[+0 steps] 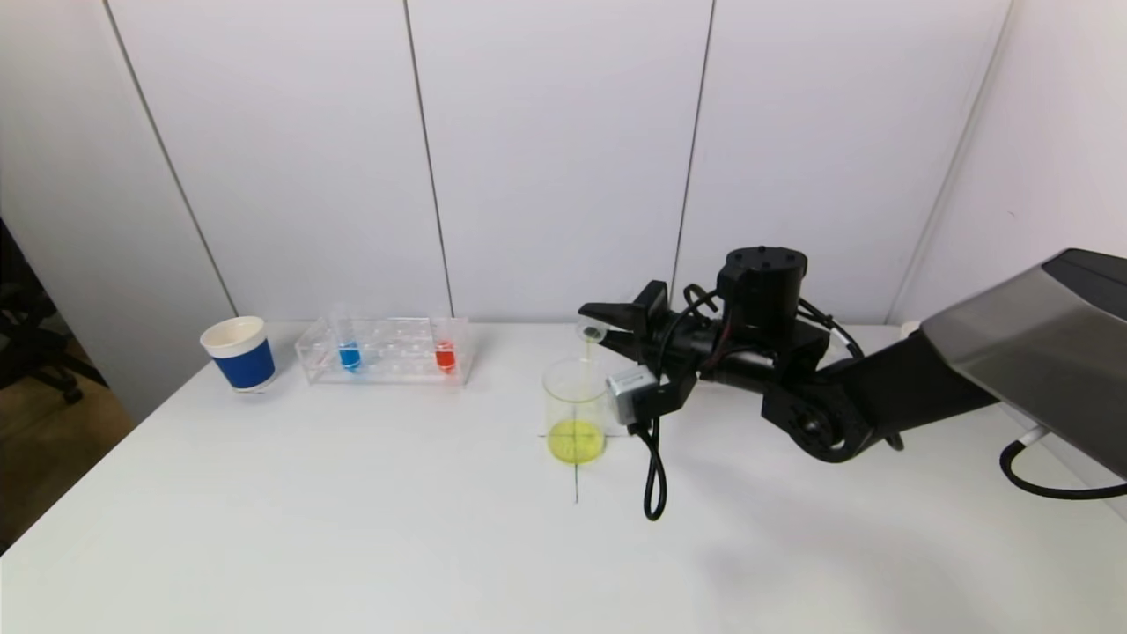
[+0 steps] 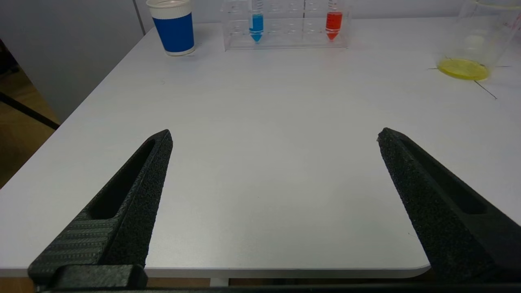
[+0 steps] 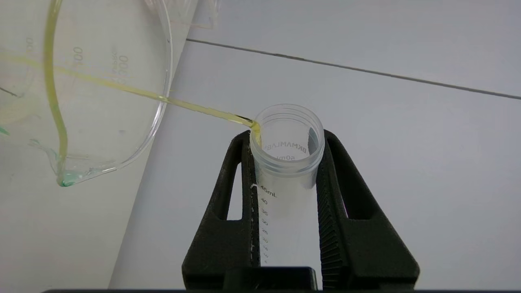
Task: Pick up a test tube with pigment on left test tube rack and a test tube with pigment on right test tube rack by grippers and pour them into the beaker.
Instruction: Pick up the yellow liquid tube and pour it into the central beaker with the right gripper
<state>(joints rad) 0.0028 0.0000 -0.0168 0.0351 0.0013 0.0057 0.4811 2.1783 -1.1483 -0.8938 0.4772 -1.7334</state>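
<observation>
One clear tube was clamped between the fingers of the right gripper and tipped mouth-first over the beaker, which stood near the table's centre on a faint cross mark. A thin yellow stream was seen running from the tube's lip into the beaker, where a shallow yellow pool had gathered at the bottom. In the right wrist view the tube looked almost drained; its far end was hidden behind the gripper body, and the printed scale could be read only in part. A greenish trace sat at the beaker's spout; what it was could not be told.

At about ten o'clock from the beaker, a clear rack was standing near the back edge of the table, with a blue-filled tube toward its left end and a red-filled tube toward its right end. The rack's empty holes were hard to make out through the clear plastic. Farther out at nine o'clock from the rack, a blue-and-white paper cup was placed apart from it.

The left gripper was not seen from the head camera; in its own view it was held spread wide over the near edge of the table, holding nothing.
</observation>
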